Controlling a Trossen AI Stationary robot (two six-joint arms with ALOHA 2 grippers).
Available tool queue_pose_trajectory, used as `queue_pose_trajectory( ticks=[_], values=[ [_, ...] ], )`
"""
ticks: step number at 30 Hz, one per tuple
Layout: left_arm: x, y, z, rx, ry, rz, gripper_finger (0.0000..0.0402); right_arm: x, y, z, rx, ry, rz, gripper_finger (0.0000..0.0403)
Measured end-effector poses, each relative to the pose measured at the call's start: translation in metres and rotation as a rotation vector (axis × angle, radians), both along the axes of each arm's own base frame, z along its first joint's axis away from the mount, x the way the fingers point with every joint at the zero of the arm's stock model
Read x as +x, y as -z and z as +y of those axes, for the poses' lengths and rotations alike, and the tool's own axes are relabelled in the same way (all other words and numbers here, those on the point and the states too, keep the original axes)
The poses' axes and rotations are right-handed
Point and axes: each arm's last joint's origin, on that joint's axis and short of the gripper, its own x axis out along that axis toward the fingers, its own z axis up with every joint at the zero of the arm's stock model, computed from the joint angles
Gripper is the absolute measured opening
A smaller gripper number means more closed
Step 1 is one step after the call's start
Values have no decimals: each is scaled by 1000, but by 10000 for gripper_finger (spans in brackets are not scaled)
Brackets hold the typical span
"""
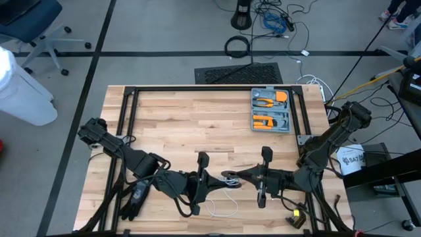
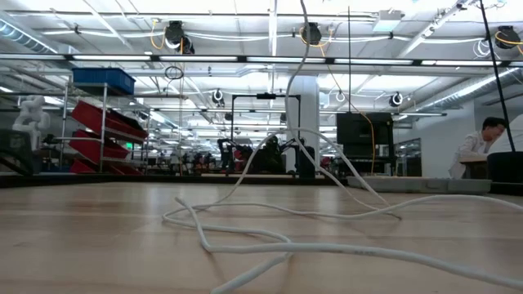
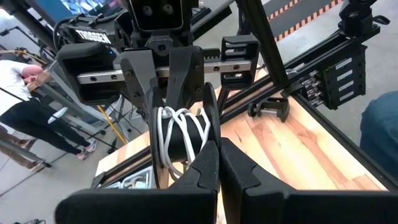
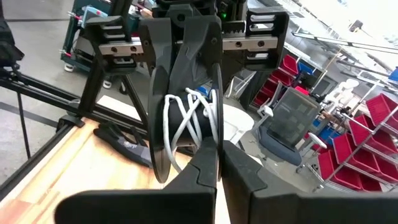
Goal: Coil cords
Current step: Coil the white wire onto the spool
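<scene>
both claws are meeting mid-table, left claw (image 1: pixel 209 182) and right claw (image 1: pixel 245 175) each pinching a rim of the black spool the cord (image 3: pixel 177 134) is wound on.

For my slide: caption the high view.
Both grippers meet over the white cord near the table's front edge.

A workshop hall: red bin racks (image 2: pixel 102 122), strip lights, wooden workbench (image 1: pixel 197 118).
</scene>
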Motion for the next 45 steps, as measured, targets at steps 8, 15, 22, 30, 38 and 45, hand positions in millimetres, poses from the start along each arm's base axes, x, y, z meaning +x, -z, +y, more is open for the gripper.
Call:
queue_pose_trajectory(
  ticks=[8, 15, 22, 30, 38, 45],
  values=[
    [-1, 1, -2, -41, 2, 4, 62, -4, -1, 5, -14, -7, -3, 1],
    [-1, 0, -4, -42, 4, 3, 118, -8, -5, 6, -17, 3, -24, 1],
    [-3, -2, -5, -54, -118, -44, 125, -15, -12, 4, 6, -6, -44, 0],
    [-9, -2, -12, -134, -161, -51, 125, -33, -23, 3, 19, 74, -63, 0],
    [-5, 3, -2, -270, -231, -8, 125, -43, -40, -6, 47, 90, -125, 0],
    [17, 13, 7, -411, -425, -106, 125, -50, -57, -19, 59, 116, -195, 0]
  ],
)
